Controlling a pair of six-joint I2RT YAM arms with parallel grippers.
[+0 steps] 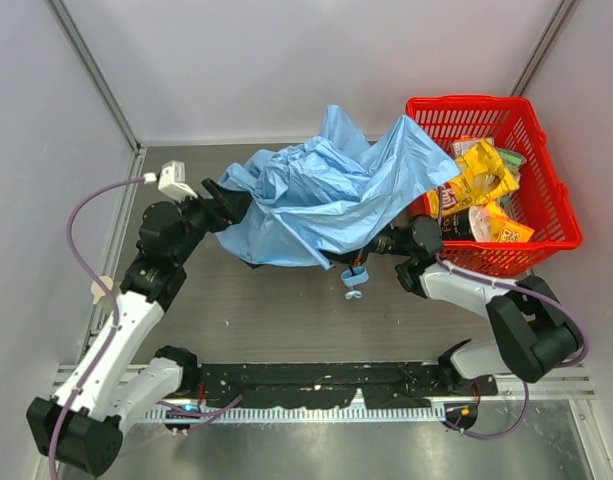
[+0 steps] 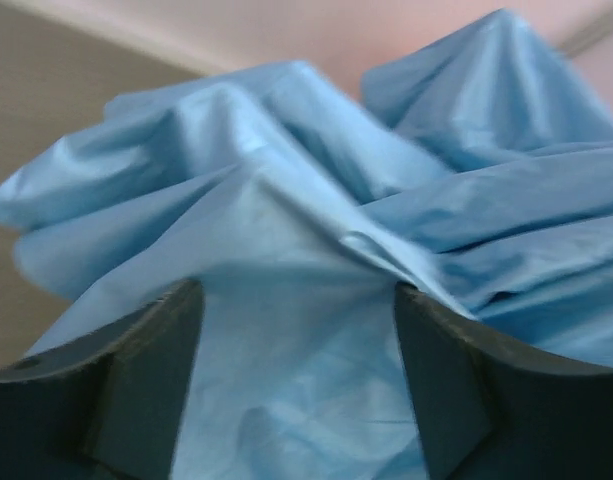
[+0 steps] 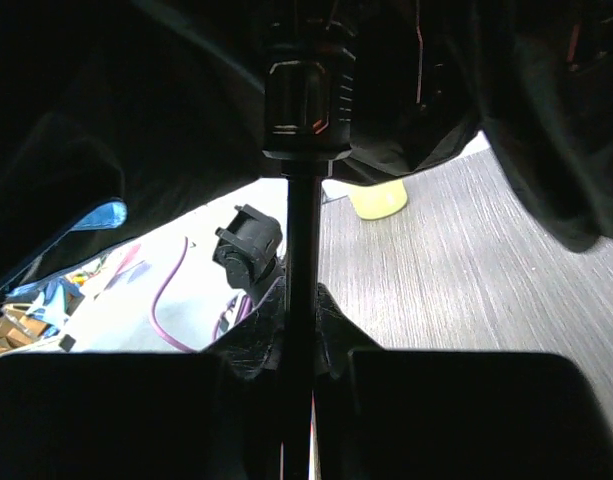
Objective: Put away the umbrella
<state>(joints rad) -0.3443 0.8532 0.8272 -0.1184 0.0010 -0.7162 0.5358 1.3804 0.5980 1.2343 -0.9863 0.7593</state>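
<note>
Umbrella [image 1: 326, 195]: its crumpled blue canopy is held up above the table just left of the red basket [image 1: 466, 102], with one fold overlapping the basket's left rim. Basket contents: yellow snack bags [image 1: 483, 172] and other packets. Left gripper [image 1: 231, 205], at the canopy edge farthest from the basket, stands wide open, with fabric lying loose between its fingers [image 2: 136, 380]. The right wrist view shows the black shaft [image 3: 303, 240], clamped in the right gripper [image 3: 298, 370].

Seen from overhead, the umbrella [image 1: 326, 195] cloth hides the right gripper [image 3: 303, 365] at the heap's 4 o'clock, and covers the basket [image 1: 466, 103] rim at the basket's 9 o'clock. The left wrist view is blurred throughout, and the left gripper [image 2: 296, 300] is cut off at 6 o'clock
</note>
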